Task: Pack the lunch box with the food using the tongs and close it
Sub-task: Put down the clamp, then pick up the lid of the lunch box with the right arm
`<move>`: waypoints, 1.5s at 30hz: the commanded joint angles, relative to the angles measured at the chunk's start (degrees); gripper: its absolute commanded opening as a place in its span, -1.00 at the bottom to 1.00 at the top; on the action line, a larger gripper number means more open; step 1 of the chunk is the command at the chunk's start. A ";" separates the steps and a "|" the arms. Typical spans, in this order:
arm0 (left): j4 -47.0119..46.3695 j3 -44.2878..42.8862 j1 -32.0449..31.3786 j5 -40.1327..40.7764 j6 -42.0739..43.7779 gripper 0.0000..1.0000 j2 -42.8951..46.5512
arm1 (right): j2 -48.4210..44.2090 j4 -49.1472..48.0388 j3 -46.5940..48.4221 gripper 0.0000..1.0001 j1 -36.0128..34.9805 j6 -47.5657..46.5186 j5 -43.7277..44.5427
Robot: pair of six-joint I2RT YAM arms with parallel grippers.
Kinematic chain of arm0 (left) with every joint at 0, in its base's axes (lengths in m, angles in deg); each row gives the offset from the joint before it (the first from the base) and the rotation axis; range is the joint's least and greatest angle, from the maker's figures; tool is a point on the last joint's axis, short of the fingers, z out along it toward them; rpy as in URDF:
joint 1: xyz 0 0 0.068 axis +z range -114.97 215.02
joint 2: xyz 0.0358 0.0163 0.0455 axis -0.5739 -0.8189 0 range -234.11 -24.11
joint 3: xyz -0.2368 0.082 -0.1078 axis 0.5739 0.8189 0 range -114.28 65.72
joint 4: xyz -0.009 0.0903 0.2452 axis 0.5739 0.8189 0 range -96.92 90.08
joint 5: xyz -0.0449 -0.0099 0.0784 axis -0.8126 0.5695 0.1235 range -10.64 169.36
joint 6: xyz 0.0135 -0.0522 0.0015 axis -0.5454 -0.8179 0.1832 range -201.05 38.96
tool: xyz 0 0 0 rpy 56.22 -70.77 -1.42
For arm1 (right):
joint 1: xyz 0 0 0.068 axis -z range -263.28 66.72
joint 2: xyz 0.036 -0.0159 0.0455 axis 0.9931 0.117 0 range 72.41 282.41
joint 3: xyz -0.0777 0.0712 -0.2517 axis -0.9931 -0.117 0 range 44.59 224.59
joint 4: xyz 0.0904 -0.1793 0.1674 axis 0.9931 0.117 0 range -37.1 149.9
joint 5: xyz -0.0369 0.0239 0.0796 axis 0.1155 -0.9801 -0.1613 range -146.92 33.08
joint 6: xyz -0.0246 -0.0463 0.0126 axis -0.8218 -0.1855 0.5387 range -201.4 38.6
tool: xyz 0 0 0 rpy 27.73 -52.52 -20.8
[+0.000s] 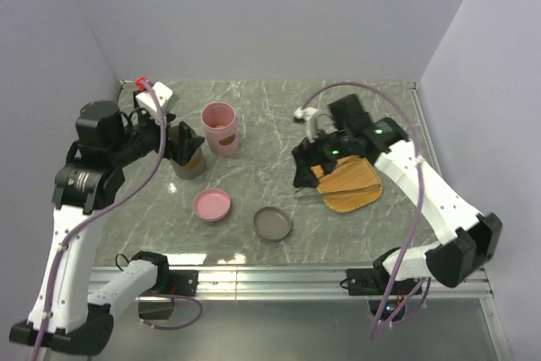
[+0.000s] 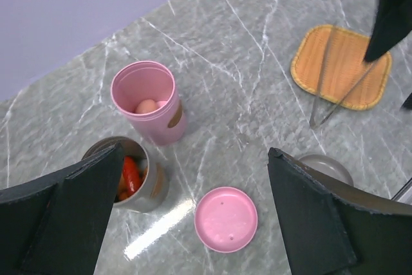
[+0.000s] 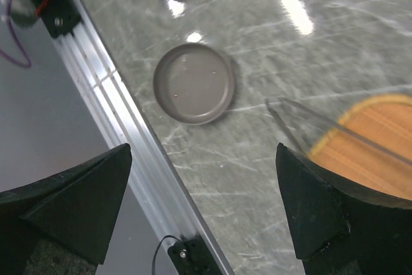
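Note:
The lunch box stands as two open round containers. The pink one (image 2: pixel 145 98) (image 1: pixel 221 128) holds a pinkish ball of food (image 2: pixel 147 105). The grey one (image 2: pixel 132 175) (image 1: pixel 189 162) holds a red strip (image 2: pixel 131 172) and orange chunks. Their lids lie flat on the table: pink lid (image 2: pixel 226 218) (image 1: pixel 211 205), grey lid (image 3: pixel 193 84) (image 1: pixel 273 224). The silver tongs (image 2: pixel 331 98) (image 3: pixel 322 127) lie across the orange tray (image 2: pixel 341 66) (image 1: pixel 348 185), joined end on the marble. My left gripper (image 2: pixel 195 151) (image 1: pixel 184 145) hangs open over the grey container. My right gripper (image 3: pixel 203 147) (image 1: pixel 303 166) hangs open beside the tray, holding nothing.
The aluminium rail (image 3: pixel 122 133) marks the near table edge just past the grey lid. Grey walls close the back and both sides. Cables loop over both arms.

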 commanded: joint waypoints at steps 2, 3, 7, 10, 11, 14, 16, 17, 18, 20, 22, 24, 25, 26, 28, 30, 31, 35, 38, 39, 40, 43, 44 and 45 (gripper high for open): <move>-2.15 2.94 4.70 4.74 -6.72 0.99 4.00 | 6.66 -2.31 3.37 0.99 -8.82 3.57 7.81; -3.64 3.13 7.85 7.71 -8.14 0.99 4.79 | 9.19 -2.48 3.46 0.99 -11.62 5.67 8.26; -4.61 2.51 14.03 8.45 -15.08 0.99 5.24 | 14.91 -2.04 3.46 0.99 -18.39 10.68 8.97; -5.41 3.47 16.93 7.66 -17.11 0.99 6.46 | 17.56 -2.57 3.72 0.97 -22.79 15.26 9.85; -5.58 3.74 17.37 7.39 -17.73 0.99 6.73 | 18.18 -2.75 3.98 0.96 -23.77 16.32 10.02; -6.02 4.97 18.87 7.04 -18.70 0.99 8.05 | 20.20 -4.41 4.34 0.94 -27.28 21.50 14.93; -6.46 5.67 19.40 6.77 -19.58 0.99 8.75 | 21.17 -6.43 3.99 0.91 -29.13 24.76 19.92; -6.46 5.85 19.83 6.42 -19.67 0.99 8.84 | 21.61 -6.87 3.99 0.89 -30.79 25.55 21.78; -6.72 5.94 20.10 6.16 -19.93 0.99 8.93 | 22.13 -7.31 3.99 0.86 -31.76 27.04 23.46; -7.16 6.20 20.45 5.98 -21.07 0.99 9.10 | 24.42 -7.85 4.77 0.84 -33.35 28.19 27.24; -7.34 6.12 21.50 5.28 -22.73 0.99 8.76 | 27.49 -7.41 6.52 0.81 -35.29 29.34 29.96; -6.91 5.68 22.82 3.88 -23.53 0.99 7.62 | 30.99 -6.62 8.37 0.75 -36.08 29.86 30.94; -6.21 5.07 23.00 3.61 -23.97 0.99 7.17 | 32.06 -5.75 10.21 0.75 -36.17 30.04 30.94; -5.85 4.80 23.35 3.35 -24.06 0.99 6.91 | 32.94 -5.56 11.01 0.72 -36.17 30.13 31.73; -5.15 4.54 23.62 3.08 -24.15 0.99 6.29 | 35.14 -5.12 12.33 0.65 -36.26 30.30 31.91; -5.14 4.53 23.53 3.26 -24.15 0.99 6.29 | 36.55 -5.12 12.25 0.59 -36.26 30.39 30.86; -5.14 4.62 23.62 3.17 -24.24 0.99 6.20 | 36.90 -5.30 11.90 0.57 -36.26 30.48 30.51; -5.41 5.06 23.62 2.73 -24.59 0.99 5.85 | 37.87 -5.39 11.72 0.41 -36.52 30.83 29.36; -5.58 5.68 23.62 2.64 -24.85 0.99 5.76 | 39.27 -5.12 12.25 0.34 -36.52 31.01 27.96; -5.50 5.76 23.70 2.64 -24.94 0.99 5.85 | 39.63 -5.03 12.25 0.33 -36.52 31.09 27.43; -5.41 5.68 23.70 2.73 -25.12 0.99 5.85 | 39.89 -4.86 12.25 0.30 -36.52 31.27 26.38; -4.44 4.72 23.70 2.29 -24.94 0.99 5.77 | 40.77 -4.94 12.07 0.21 -36.52 31.53 26.55; -4.27 4.45 23.79 2.20 -24.94 0.99 5.59 | 40.77 -4.86 12.33 0.14 -36.52 31.45 26.55; -4.09 4.19 23.71 2.11 -24.86 0.99 5.41 | 40.86 -4.77 12.51 0.09 -36.52 31.62 26.64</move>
